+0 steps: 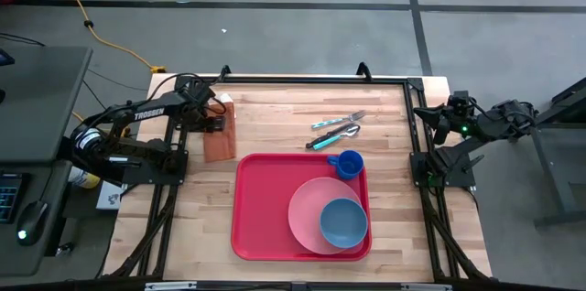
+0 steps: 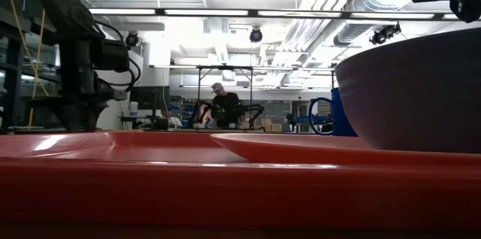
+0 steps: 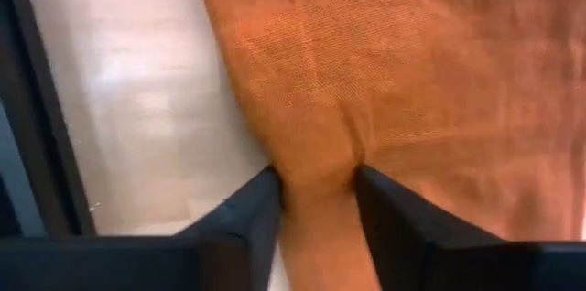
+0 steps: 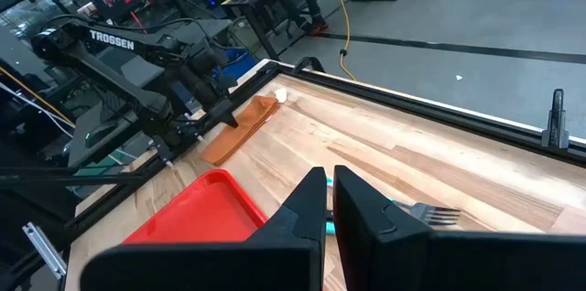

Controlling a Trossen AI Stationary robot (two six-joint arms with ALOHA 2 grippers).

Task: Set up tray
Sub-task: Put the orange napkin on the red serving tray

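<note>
— Where is your left pincer right now?

— Down at the back left part of the table, on the brown napkin. In my left wrist view the two dark fingers stand partway closed, with a ridge of the orange-brown cloth bunched up between them; both fingers touch the fabric.

— And the other one?

— My right pincer waits above the table's right edge, its fingers pressed together on nothing.

— The tray?

— The red tray lies flat on the near middle of the table, just beside the napkin and to its right. A pink plate sits in the tray's right half, with a blue bowl on top of the plate toward the near right corner. A blue cup stands at the tray's far right corner.

— Anything else on the wood?

— A fork and more cutlery with teal handles lie behind the tray, near the cup. In the low view a person shows far back in the room.
</note>
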